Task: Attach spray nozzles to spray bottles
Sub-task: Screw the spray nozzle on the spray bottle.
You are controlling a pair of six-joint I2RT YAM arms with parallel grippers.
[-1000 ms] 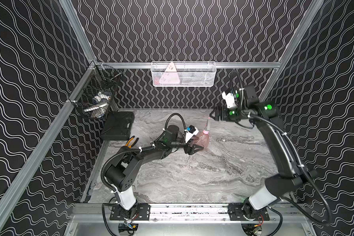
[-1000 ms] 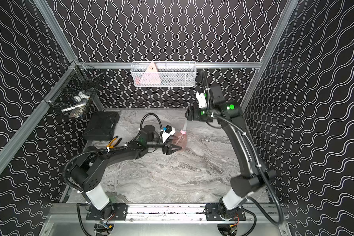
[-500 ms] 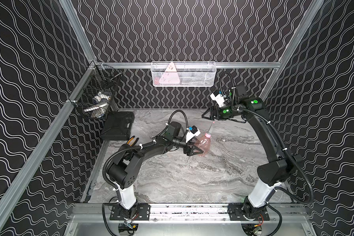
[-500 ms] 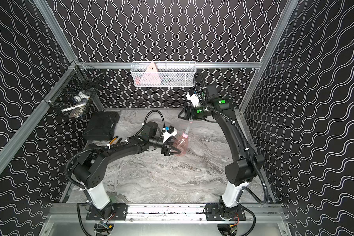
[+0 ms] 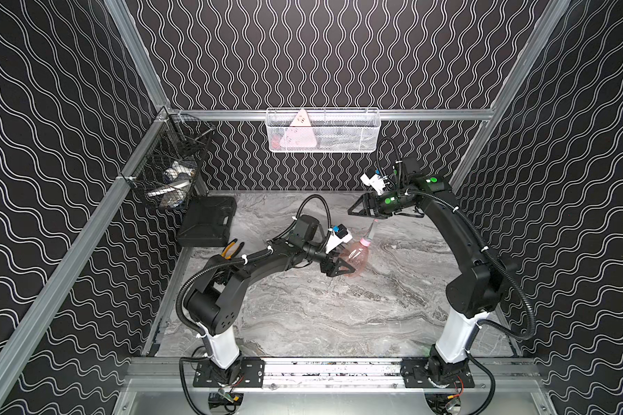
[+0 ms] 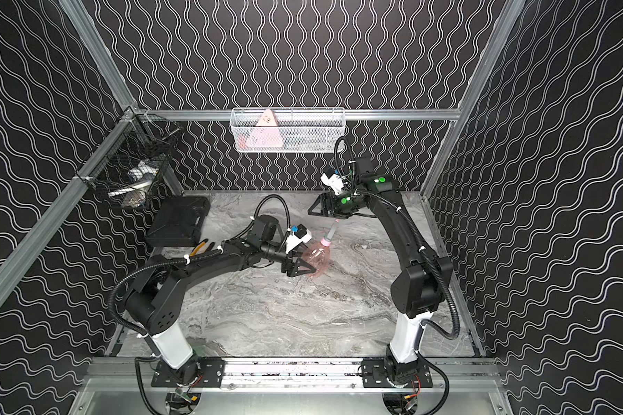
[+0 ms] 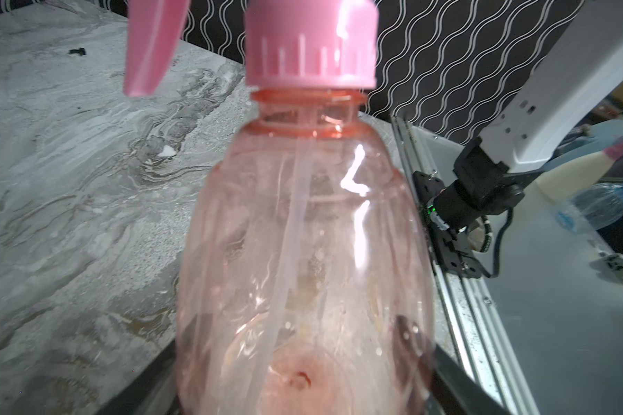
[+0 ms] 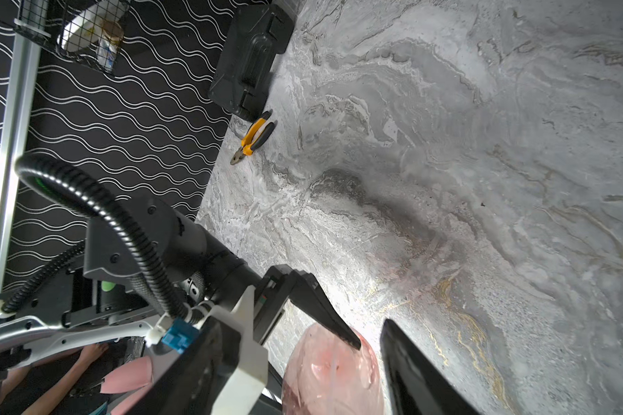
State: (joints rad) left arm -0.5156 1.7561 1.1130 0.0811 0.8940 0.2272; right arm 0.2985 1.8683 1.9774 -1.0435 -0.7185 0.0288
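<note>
The translucent pink spray bottle [image 5: 355,253] [image 6: 315,255] hangs tilted above the table, neck towards the back right. My left gripper [image 5: 340,268] [image 6: 300,270] is shut on its wide base. The spray nozzle [image 5: 370,231] [image 6: 330,230] sits on the neck. In the left wrist view its pink collar [image 7: 310,46] caps the bottle [image 7: 303,233], the trigger [image 7: 152,46] juts aside and the dip tube [image 7: 292,222] runs down inside. My right gripper [image 5: 350,212] [image 6: 309,212] hovers just above the nozzle, jaws apart and holding nothing. One of its fingers [image 8: 410,359] shows beside the bottle [image 8: 331,373].
A black case [image 5: 207,221] and yellow-handled pliers [image 5: 232,248] lie at the table's left edge. A black wire basket [image 5: 169,172] hangs on the left wall. On the back wall a white mesh basket [image 5: 360,131] holds a pale pink triangular card [image 5: 297,134].
My right arm has swung left, bringing its gripper over the nozzle. Its jaws have narrowed a little. The left gripper still holds the bottle in about the same place.
</note>
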